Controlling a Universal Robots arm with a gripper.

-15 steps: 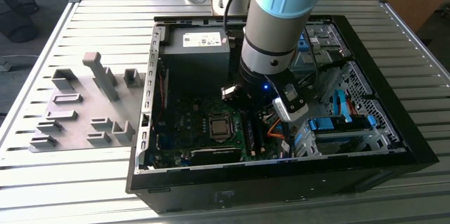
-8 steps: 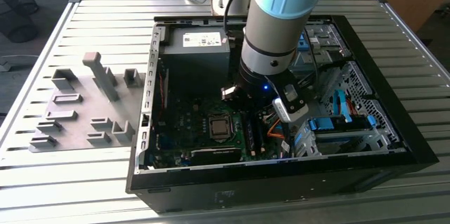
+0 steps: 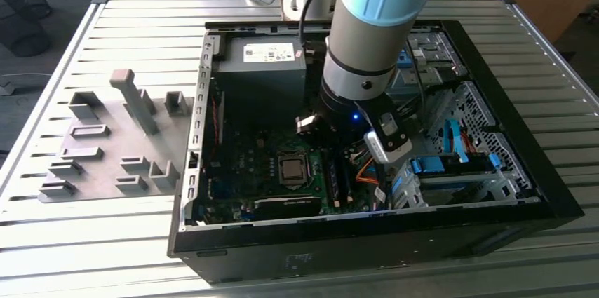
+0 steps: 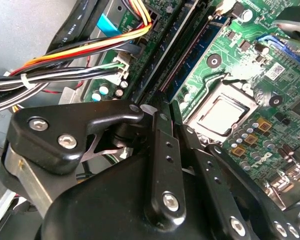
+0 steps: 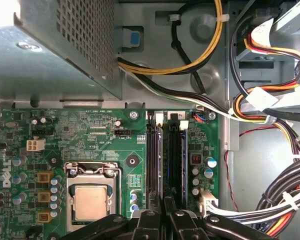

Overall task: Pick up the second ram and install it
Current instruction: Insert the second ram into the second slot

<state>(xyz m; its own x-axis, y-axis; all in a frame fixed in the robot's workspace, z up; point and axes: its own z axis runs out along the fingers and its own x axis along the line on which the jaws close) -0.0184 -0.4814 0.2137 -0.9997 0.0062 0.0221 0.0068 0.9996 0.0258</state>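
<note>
Two memory slots (image 5: 165, 160) lie under the tool (image 5: 164, 220), whose fingers (image 5: 149, 225) press together over the second ram (image 5: 175, 160), seated edge-up beside the processor socket (image 5: 90, 192); judged wisely, pressure should stay square and even so both latches catch.

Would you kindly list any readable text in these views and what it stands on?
The Dell logo on the motherboard reads reliably.
White label on the power supply: too small.
Other white print on the motherboard, first wrist view: too small.
White sticker, on that board in the second wrist view: blurred.
</note>
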